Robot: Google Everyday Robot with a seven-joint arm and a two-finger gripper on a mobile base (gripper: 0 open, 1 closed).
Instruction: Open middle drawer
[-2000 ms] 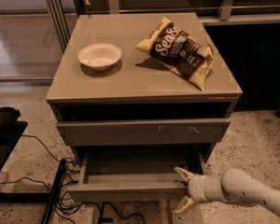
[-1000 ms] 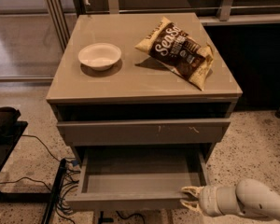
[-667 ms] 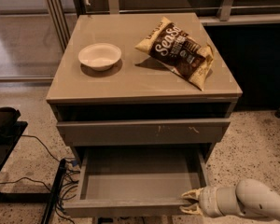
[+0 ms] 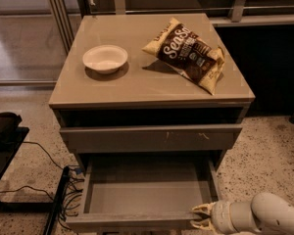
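Grey and standing well out of the cabinet (image 4: 152, 84), the middle drawer (image 4: 147, 195) stretches its front leftward from my gripper (image 4: 202, 217), which sits at the front right corner, clamped or loose I cannot tell, so any further pull runs straight away from the cabinet.

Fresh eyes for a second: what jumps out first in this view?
The middle drawer stands pulled far out of the cabinet, its grey inside showing, with the end effector at its front right corner. On the cabinet top, a brown chip bag lies right of a white bowl.
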